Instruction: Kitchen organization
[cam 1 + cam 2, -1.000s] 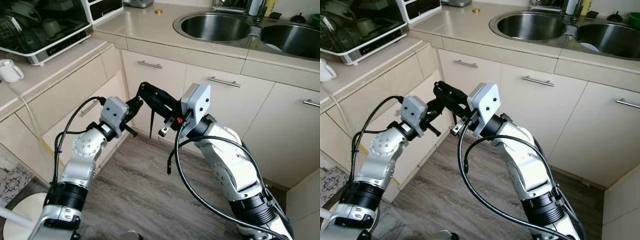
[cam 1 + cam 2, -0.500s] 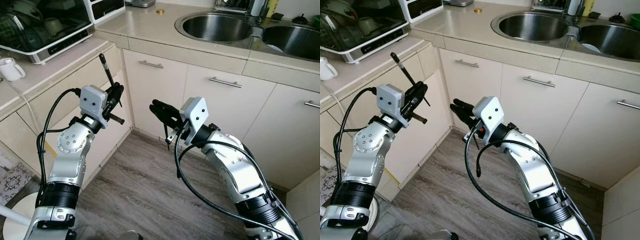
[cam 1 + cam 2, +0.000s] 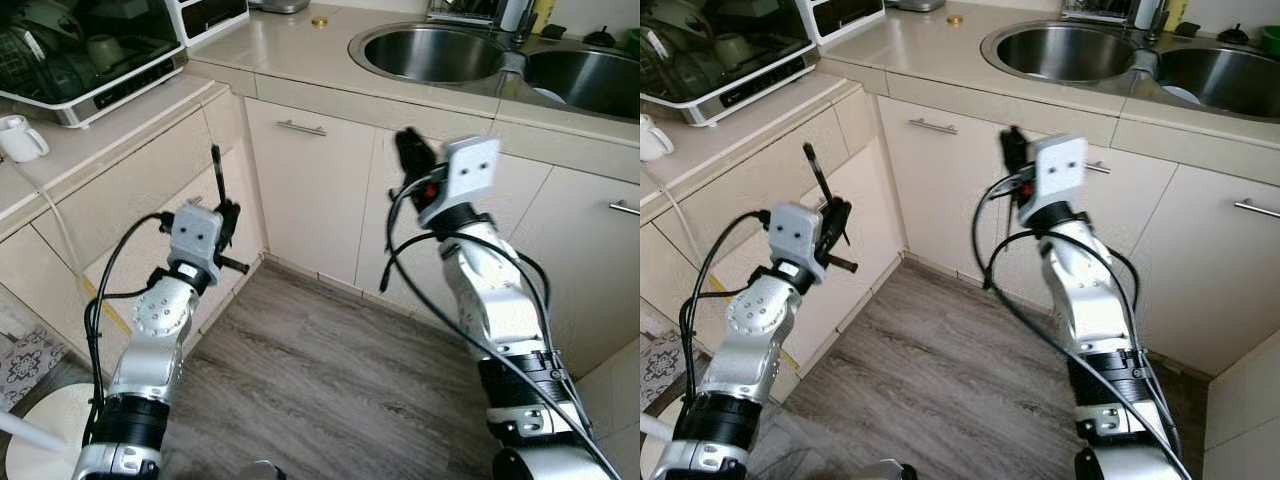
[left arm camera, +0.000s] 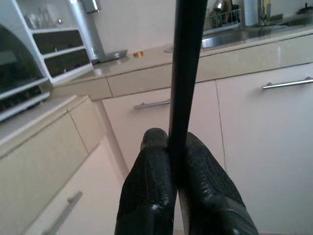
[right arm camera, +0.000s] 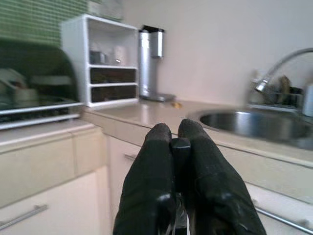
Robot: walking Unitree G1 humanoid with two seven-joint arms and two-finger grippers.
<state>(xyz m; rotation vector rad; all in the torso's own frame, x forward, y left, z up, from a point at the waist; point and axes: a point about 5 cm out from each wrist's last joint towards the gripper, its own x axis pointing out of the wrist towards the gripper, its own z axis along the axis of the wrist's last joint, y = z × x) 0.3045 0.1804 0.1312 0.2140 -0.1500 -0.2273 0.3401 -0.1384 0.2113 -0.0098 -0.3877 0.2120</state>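
Observation:
A thin black stick-like utensil (image 3: 216, 170) stands upright, and my left gripper (image 3: 228, 215) is shut on its lower part, in front of the corner cupboards. In the left wrist view the stick (image 4: 188, 58) runs between the two closed fingers (image 4: 146, 186). My right gripper (image 3: 408, 145) is raised and points up before the cupboard under the sink. Its fingers (image 5: 149, 176) are together, with a second thin black stick held between them. The two grippers are well apart.
A beige L-shaped counter (image 3: 290, 50) carries a double steel sink (image 3: 430, 50). A dish cabinet (image 3: 70, 50) and a white mug (image 3: 20, 140) stand on its left part. Cupboard doors with bar handles (image 3: 300, 128) run below, above a wood floor (image 3: 300, 390).
One second ago both grippers met at the stick. The left gripper has drawn back left holding it upright, and the right gripper has swung up and to the right with a second stick.

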